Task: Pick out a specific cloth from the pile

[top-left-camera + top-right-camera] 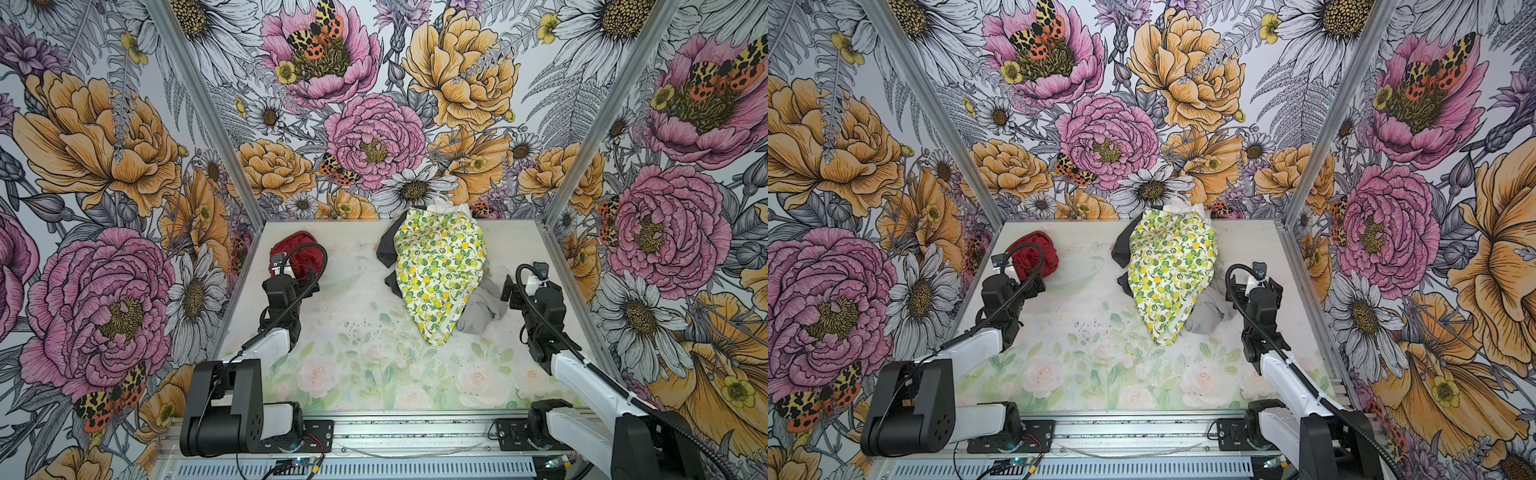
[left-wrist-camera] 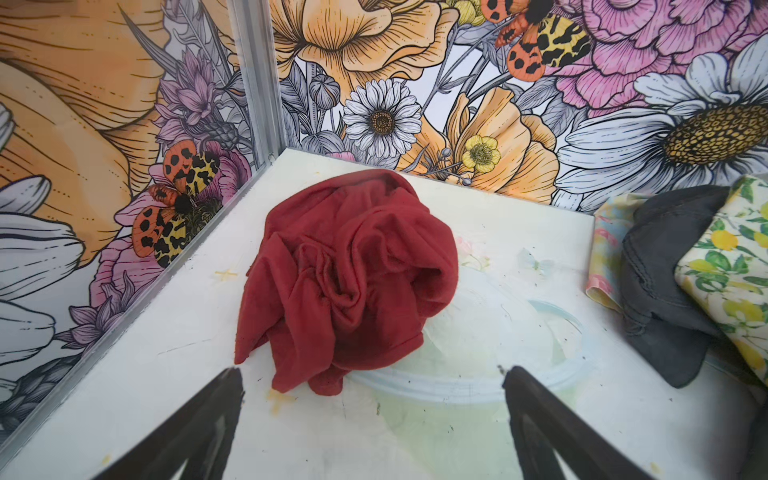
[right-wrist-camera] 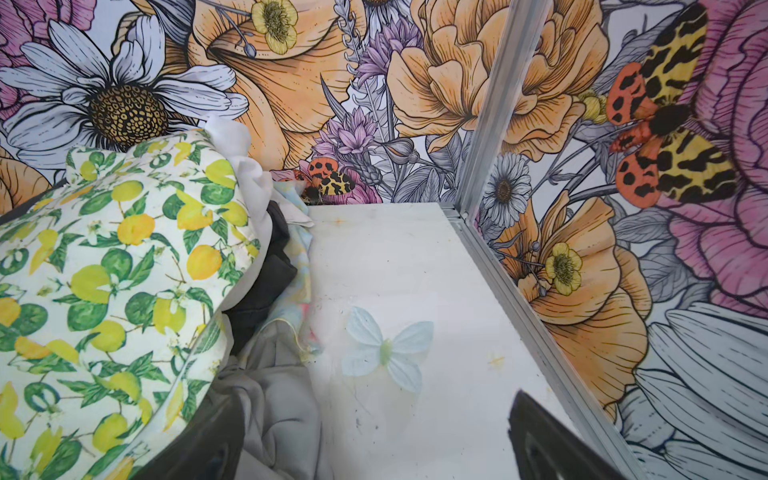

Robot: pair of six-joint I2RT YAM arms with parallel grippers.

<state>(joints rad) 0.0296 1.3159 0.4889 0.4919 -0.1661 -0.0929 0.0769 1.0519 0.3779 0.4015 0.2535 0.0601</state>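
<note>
Red cloth (image 2: 345, 282) lies crumpled in a loose ball on the table (image 1: 353, 332), in the far left corner and well apart from the pile (image 1: 436, 270). No other fabric touches it.

Left gripper (image 2: 372, 374) is open wide and empty. Its two dark fingers are spread just short of the cloth's near edge.

Right gripper (image 3: 370, 411) is also open and holds nothing. It is moving beside the pile on the light grey piece's (image 1: 484, 311) side. We cannot tell whether its nearer finger touches that piece.

Risks as we judge them:
- The cloth is thin and bunched. A shallow pinch may catch only one outer fold, and the rest could slide out or trail as it lifts.
- Fingertips sit high, but a steep dive could jam them on the table before they close.
- The cloth sits close to the metal rail (image 2: 174, 276) of the corner. A push forward could shove it against the wall or bump a finger there.
- If the right arm dips, it could snag the grey piece and drag the lemon-print sheet (image 1: 1167, 270) with it.
</note>
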